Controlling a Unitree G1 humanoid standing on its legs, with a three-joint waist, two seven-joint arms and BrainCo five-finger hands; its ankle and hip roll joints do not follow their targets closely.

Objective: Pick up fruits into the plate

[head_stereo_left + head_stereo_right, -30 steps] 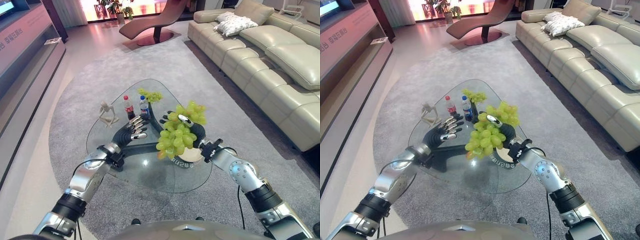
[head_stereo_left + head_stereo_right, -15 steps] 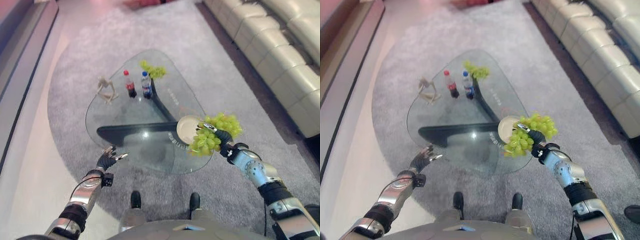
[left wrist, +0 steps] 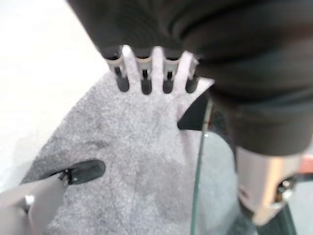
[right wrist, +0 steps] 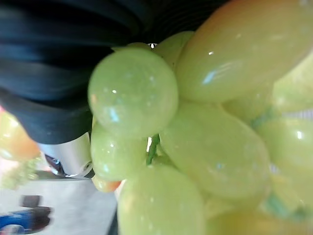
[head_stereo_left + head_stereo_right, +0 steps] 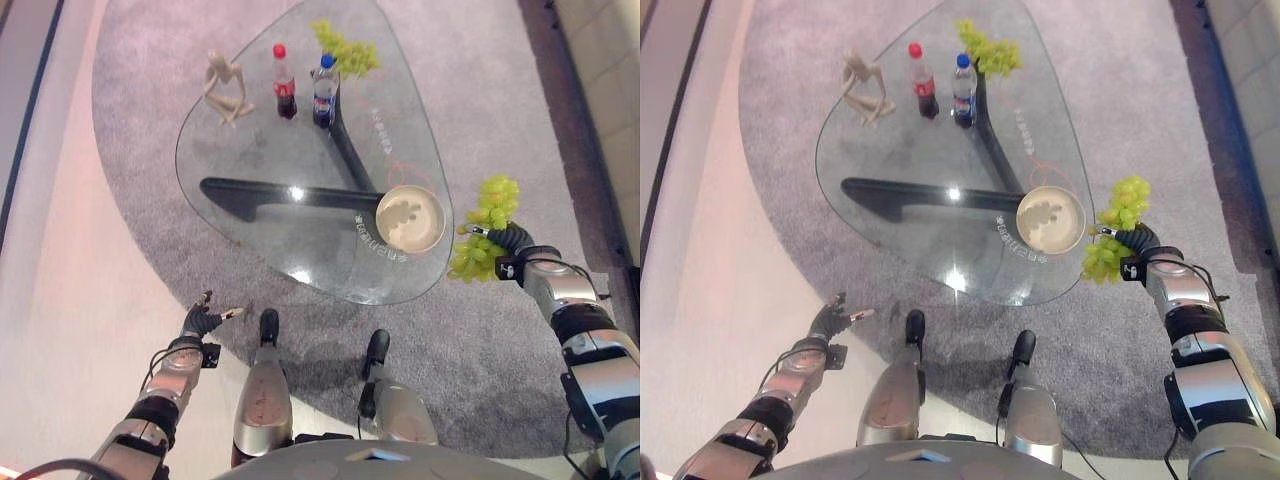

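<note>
Right hand (image 5: 507, 240) fingers curled round grape bunch (image 5: 484, 226), beside the plate (image 5: 410, 219); soft, loose fruit, best held by the stem; left hand (image 5: 201, 318) fingers straight

Grapes (image 5: 485, 228): pale yellow-green, glossy; second bunch (image 5: 346, 48) the same green. Plate (image 5: 410, 219): cream, shadowed centre. Table (image 5: 250, 225): clear glass, black base. Bottles: red cap (image 5: 285, 94), blue cap (image 5: 323, 89). Figurine (image 5: 227, 84): beige. Rug (image 5: 130, 100): grey, plain. Floor (image 5: 60, 300): pale pinkish-white.
</note>
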